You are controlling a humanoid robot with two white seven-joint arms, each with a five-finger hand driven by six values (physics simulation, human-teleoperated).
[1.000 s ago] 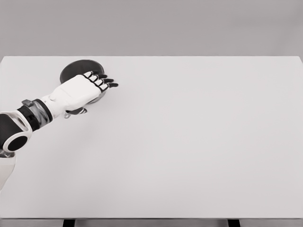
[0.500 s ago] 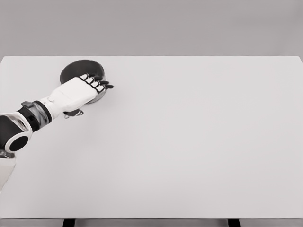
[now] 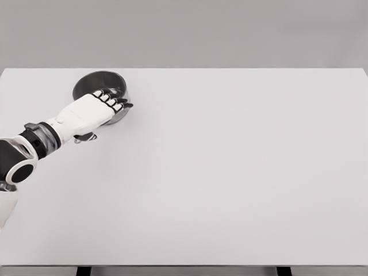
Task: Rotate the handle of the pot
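Dark, dull-sheened metal pot (image 3: 99, 84); smooth matt white table (image 3: 230, 172); glossy white plastic left hand (image 3: 92, 112), black fingertips (image 3: 124, 105).

Left robot hand (image 3: 92, 112) over pot (image 3: 99, 86), fingers curled.

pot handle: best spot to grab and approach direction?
Judging from the head view, grip the handle, out of sight under the left hand at the pot's near-left side. Coming from above with fingers wrapping across it looks best. It is hidden under the hand, so its exact angle is unclear.
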